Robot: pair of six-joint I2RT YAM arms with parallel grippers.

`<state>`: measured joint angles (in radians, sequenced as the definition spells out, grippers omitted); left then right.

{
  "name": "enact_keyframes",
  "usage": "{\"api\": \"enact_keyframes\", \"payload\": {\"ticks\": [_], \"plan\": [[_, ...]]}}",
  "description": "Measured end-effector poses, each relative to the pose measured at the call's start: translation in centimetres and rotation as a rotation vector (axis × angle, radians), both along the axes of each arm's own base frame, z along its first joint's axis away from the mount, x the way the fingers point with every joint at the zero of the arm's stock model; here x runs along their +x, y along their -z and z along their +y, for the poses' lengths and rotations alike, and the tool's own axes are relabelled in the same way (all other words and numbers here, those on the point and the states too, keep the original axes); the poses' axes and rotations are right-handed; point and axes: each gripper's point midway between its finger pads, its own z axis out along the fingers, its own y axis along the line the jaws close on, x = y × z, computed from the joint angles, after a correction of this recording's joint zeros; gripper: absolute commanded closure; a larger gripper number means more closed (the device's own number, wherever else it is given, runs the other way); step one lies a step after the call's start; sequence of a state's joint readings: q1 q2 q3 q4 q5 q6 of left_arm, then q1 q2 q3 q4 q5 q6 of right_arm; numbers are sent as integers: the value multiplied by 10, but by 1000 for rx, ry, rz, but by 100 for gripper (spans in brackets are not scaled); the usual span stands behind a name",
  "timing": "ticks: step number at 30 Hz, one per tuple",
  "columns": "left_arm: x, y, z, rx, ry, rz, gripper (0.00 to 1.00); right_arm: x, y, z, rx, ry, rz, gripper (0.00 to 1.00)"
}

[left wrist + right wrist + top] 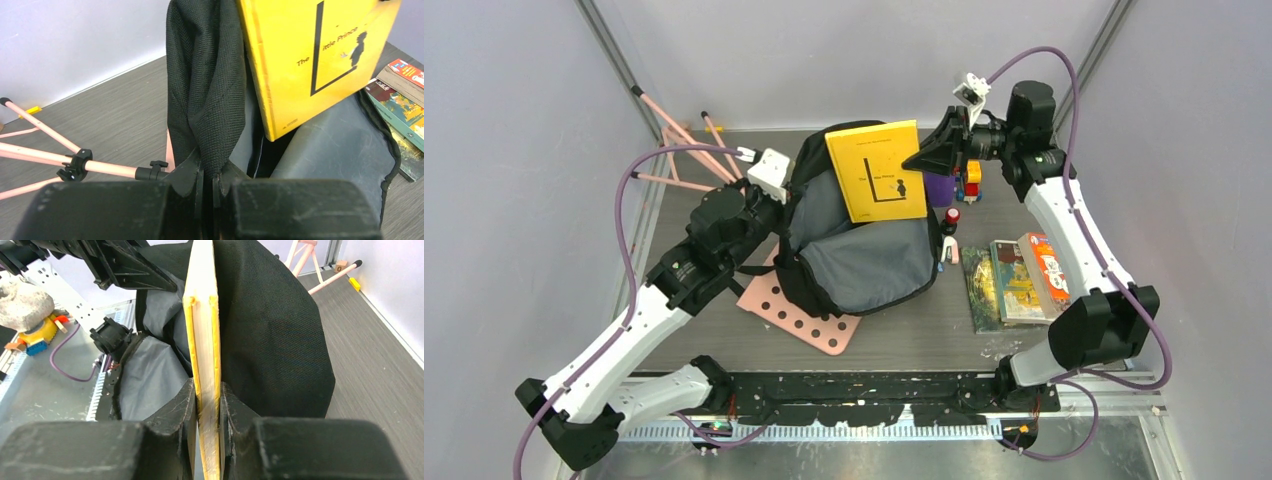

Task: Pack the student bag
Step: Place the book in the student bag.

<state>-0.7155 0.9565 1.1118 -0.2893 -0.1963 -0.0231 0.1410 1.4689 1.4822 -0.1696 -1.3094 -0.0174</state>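
While the student bag (874,270) lies open at mid-table on a pink perforated board (819,325), its grey lining showing, the rods of a pink stand (110,168) lie on the table beyond the bag's left side. The left gripper (208,175) sits at the bag's left rim, clenched on a fold of its black fabric and holding that side upright. Over the bag's mouth stands a yellow book (876,172), "The Little Prince", with its lower corner at the opening. The right gripper (207,402), at the bag's far right corner, is clamped on the book's edge, and the bag's black wall is just beside its fingers. Right of the bag, apart from it, lies a row of paperback books (1014,285).
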Motion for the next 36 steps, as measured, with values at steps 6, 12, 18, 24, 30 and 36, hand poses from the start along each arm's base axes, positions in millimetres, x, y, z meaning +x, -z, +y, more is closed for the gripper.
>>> {"api": "enact_keyframes", "payload": {"ticks": [6,12,18,24,30,36], "plan": [[1,3,-2,5,15,13,100,12,7,6,-12,-34,-51,99],[2,2,-3,3,27,20,100,18,4,20,27,-119,-85,99],[3,1,-2,1,31,19,100,35,-9,48,80,-302,-81,99],[3,5,0,9,27,30,100,45,10,62,62,-359,9,96],[2,5,-1,10,32,31,100,39,8,59,57,-363,10,70],[1,4,-3,8,44,31,100,36,0,58,59,-362,18,38]]}}
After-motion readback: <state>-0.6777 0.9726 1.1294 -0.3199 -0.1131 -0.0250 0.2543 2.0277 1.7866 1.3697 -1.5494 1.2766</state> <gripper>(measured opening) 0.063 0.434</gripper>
